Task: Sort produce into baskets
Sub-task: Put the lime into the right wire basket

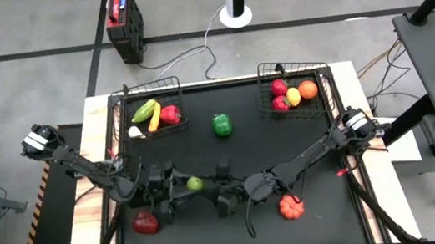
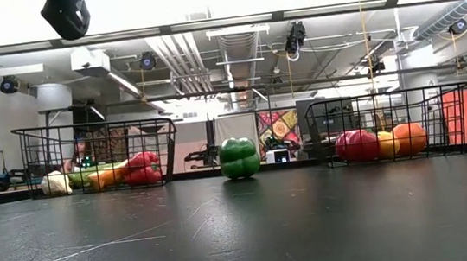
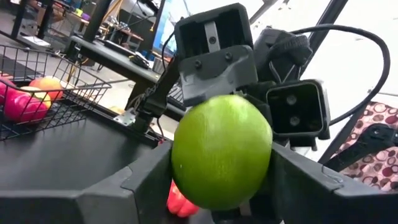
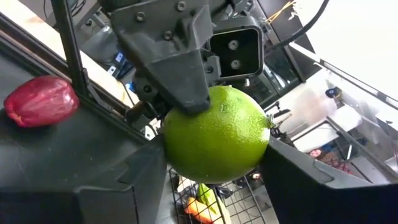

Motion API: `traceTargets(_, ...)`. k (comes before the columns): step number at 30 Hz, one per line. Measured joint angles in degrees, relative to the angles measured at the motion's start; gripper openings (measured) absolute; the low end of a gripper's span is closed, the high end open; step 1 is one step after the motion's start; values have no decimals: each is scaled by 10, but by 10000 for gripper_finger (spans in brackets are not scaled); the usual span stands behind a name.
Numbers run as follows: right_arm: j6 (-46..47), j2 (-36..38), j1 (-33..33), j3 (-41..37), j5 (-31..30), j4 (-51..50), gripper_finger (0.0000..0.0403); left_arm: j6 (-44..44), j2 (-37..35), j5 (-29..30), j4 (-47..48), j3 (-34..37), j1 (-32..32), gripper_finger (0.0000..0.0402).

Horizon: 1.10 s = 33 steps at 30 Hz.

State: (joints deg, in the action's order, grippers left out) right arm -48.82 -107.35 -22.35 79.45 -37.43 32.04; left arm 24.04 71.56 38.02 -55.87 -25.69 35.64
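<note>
My left claw (image 1: pixel 184 187) and right claw (image 1: pixel 214 191) both pinch one green lime (image 1: pixel 195 183) — above the black table (image 1: pixel 230 150).

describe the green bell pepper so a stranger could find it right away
Start at the two wire baskets along the table's far edge. On the black mat between them, slightly nearer the arms, the green bell pepper stands alone. It touches nothing, unlike the lime held up between the grippers.
</note>
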Motion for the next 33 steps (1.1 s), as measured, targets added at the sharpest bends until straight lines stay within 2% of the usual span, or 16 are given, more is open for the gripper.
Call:
traceTargets(7,13,3,0,1,-8,-1,220,-16,-6,4,0,0,0,228)
traceTargets(12,15,11,-1,1,-63,-7,220,-45,-24,6,35,0,0,244)
traceTargets(15,19,14,-2,1,-116,-9,220,-68,-35,9,62,0,0,266)
traceTargets(19,18,27,5,1,-233,-9,220,-90,-50,2,119,0,0,290)
traceTargets(26,16,71,64,0,-371,-31,219,-69,-59,2,171,0,0,294)
traceTargets(30,77,114,117,0,-410,-143,219,-65,-59,2,171,0,0,292)
traceTargets(32,162,143,143,0,-388,-249,219,-64,-60,2,170,0,0,292)
traceTargets(33,224,161,156,0,-356,-315,219,-64,-60,2,170,0,0,292)
